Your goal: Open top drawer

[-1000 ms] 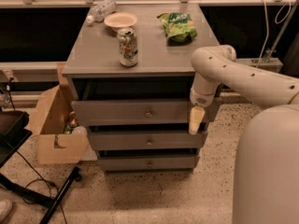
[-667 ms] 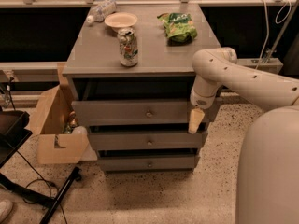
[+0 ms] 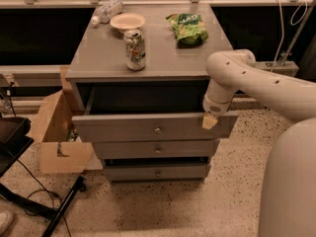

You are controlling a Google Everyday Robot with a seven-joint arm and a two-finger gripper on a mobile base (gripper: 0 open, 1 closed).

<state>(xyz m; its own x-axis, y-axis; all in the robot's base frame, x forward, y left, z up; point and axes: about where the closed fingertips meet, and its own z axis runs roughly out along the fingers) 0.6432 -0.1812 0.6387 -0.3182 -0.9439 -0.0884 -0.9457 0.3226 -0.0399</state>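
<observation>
The top drawer of the grey cabinet is pulled out toward me, with a dark gap open behind its front panel. Its small round metal knob sits at the centre of the front. My gripper hangs from the white arm at the right end of that drawer front, against its upper edge and well to the right of the knob. Two shorter drawers, the middle one and the bottom one, sit below and are less far out.
On the cabinet top stand a soda can, a bowl, a green snack bag and a lying plastic bottle. An open cardboard box and a black stand are at the left. My white base fills the right.
The top drawer's front has come further out toward me, widening the dark gap under the cabinet top. My gripper stays at the drawer's right end and has moved with it.
</observation>
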